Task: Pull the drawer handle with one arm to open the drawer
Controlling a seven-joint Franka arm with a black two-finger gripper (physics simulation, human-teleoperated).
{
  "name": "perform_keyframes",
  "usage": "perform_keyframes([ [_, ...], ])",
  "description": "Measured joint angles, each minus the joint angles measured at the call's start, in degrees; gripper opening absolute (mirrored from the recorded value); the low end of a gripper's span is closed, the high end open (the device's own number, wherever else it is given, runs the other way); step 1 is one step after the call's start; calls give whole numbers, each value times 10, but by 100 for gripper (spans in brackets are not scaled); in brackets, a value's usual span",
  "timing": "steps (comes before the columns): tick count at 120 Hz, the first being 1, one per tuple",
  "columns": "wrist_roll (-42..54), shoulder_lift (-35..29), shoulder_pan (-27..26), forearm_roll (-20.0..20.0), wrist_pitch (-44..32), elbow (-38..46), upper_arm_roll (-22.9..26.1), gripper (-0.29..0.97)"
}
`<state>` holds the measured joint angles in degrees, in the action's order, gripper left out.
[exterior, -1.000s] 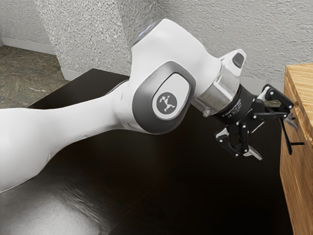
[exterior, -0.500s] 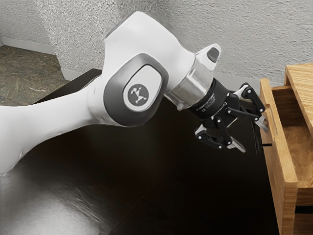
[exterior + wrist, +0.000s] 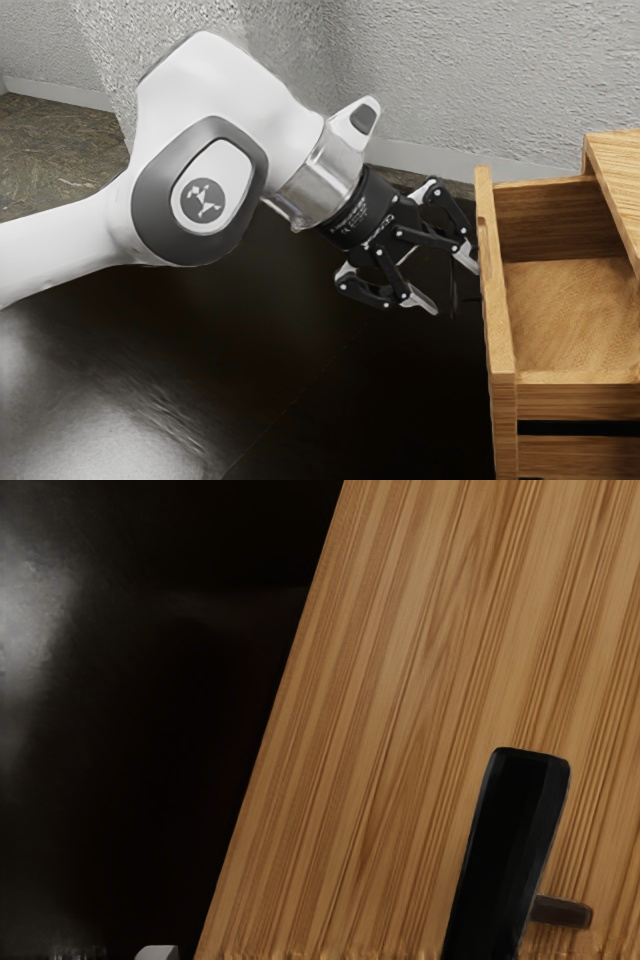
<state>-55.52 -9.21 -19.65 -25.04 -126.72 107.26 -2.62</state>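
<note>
One arm (image 3: 200, 190), mine, with one white emblem (image 3: 205, 197) on its grey joint cap, reaches in from 9 o'clock over the dark table (image 3: 200, 400). My one gripper (image 3: 447, 283) has its two fingers (image 3: 421, 301) spread wide, clamping nothing. At its 3 o'clock stands one wooden drawer (image 3: 497, 300), pulled well out of the cabinet (image 3: 612, 165). One black handle (image 3: 510, 850) on a short post (image 3: 562, 912) stands off the drawer front, just under my hand

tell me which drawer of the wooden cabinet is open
The top drawer: it stands pulled out toward the tool, its bare wooden inside showing. The drawer below it sits back in the cabinet.
</note>
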Motion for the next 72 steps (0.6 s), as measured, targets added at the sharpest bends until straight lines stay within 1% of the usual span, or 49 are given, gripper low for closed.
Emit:
perform_keyframes([
  [28, 2, -61, 3, 1, -2, 58, -1, 32],
  [62, 5, -67, 29, 0, -5, 65, -1, 32],
  [72, 5, -76, 34, 1, -5, 75, -1, 32],
])
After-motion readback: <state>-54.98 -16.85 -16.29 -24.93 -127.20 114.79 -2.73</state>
